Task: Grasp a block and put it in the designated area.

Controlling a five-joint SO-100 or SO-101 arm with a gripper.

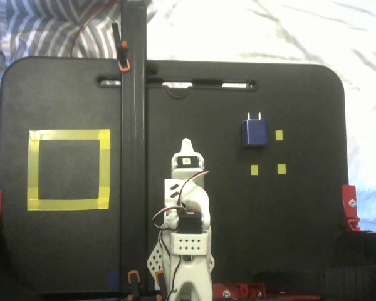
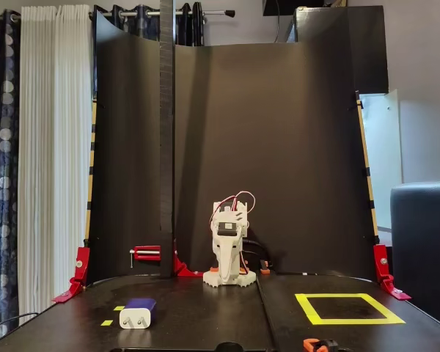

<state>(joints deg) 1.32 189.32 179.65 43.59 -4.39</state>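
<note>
The block lies flat on the black surface, well apart from the designated area, while the folded arm's fingers appear clenched on nothing.

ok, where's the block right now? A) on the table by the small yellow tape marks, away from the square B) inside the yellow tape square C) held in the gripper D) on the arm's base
A: in a fixed view the block lies on the black table next to the small yellow marks, far across from the designated area, with the gripper folded at rest and clear of it.
</note>
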